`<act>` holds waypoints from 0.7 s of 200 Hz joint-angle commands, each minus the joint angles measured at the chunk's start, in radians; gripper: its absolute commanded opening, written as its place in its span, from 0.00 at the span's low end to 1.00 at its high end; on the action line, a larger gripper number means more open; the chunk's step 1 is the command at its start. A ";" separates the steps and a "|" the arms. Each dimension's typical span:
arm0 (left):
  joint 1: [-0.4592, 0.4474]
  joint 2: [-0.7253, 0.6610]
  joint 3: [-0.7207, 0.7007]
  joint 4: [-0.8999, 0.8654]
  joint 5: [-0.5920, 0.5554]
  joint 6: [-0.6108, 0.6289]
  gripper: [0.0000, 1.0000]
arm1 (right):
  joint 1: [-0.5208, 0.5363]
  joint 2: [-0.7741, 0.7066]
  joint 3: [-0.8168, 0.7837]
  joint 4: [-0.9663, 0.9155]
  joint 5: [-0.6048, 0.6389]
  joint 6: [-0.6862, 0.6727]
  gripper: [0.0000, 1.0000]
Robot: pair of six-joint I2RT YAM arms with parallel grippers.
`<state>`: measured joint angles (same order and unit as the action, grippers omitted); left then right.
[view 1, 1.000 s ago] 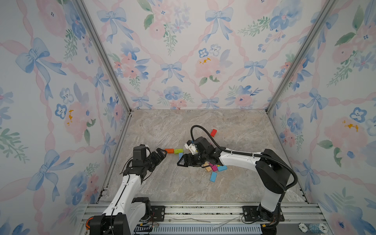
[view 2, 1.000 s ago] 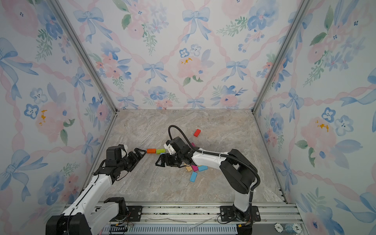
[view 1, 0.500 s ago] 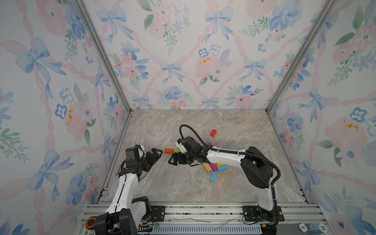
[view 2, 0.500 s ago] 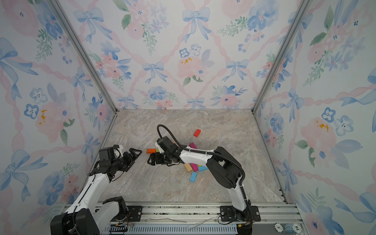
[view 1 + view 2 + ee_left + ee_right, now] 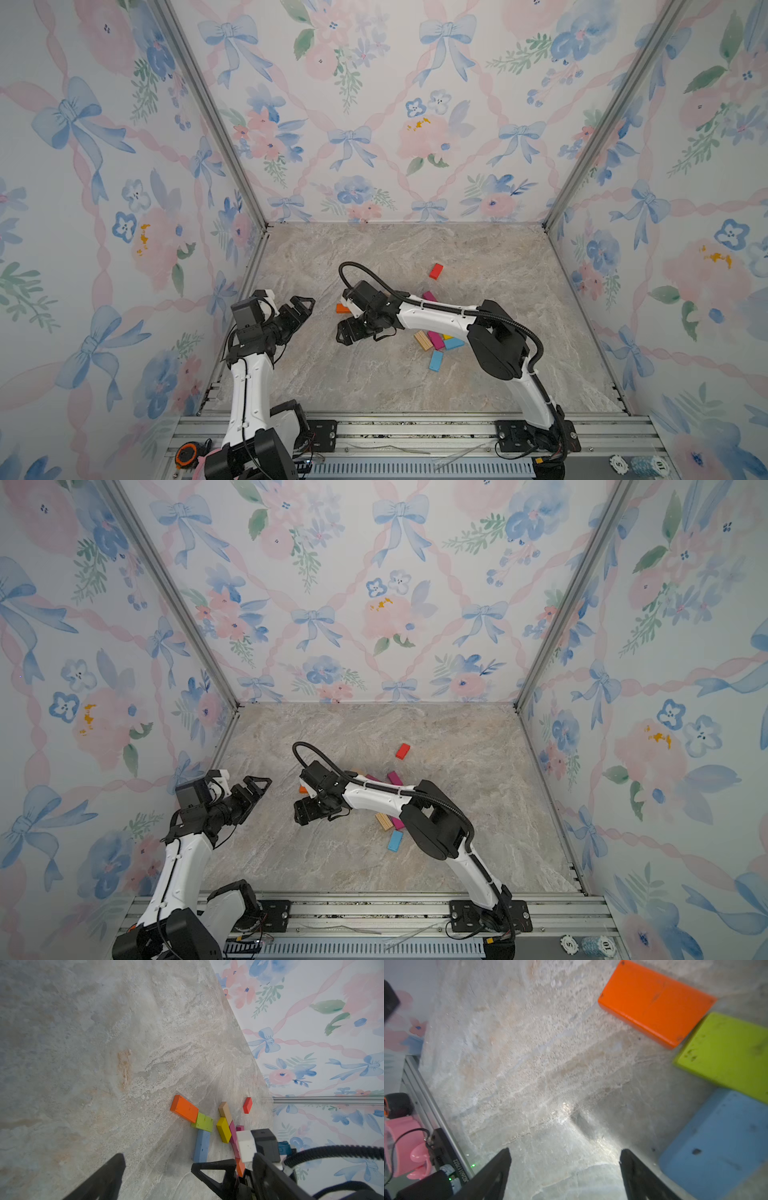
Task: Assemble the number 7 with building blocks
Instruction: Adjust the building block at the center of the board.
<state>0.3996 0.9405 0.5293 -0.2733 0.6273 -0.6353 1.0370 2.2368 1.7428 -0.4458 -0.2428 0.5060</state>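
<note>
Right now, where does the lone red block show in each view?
Both top views: red block, lying apart, the farthest block from the robot.
Left wrist: red block, small, apart, beyond the other blocks.
Right wrist: not in it.
Shared landmark: orange block, visible in all four views.

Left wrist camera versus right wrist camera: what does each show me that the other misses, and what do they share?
Only the left wrist view: the yellow block, the plain wood block, the red block, magenta blocks beside them, and the right arm.
Only the right wrist view: the frame rail and a pink object beyond it.
Both: the orange block, green block and blue block, laid in a bent line.
</note>
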 commanded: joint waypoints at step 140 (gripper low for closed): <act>0.016 -0.042 -0.009 -0.001 -0.060 0.020 0.98 | -0.068 0.181 0.206 -0.173 0.027 -0.140 0.84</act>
<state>0.4141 0.8940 0.5293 -0.2867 0.5583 -0.6308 0.9878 2.3566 1.9297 -0.5655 -0.2115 0.3866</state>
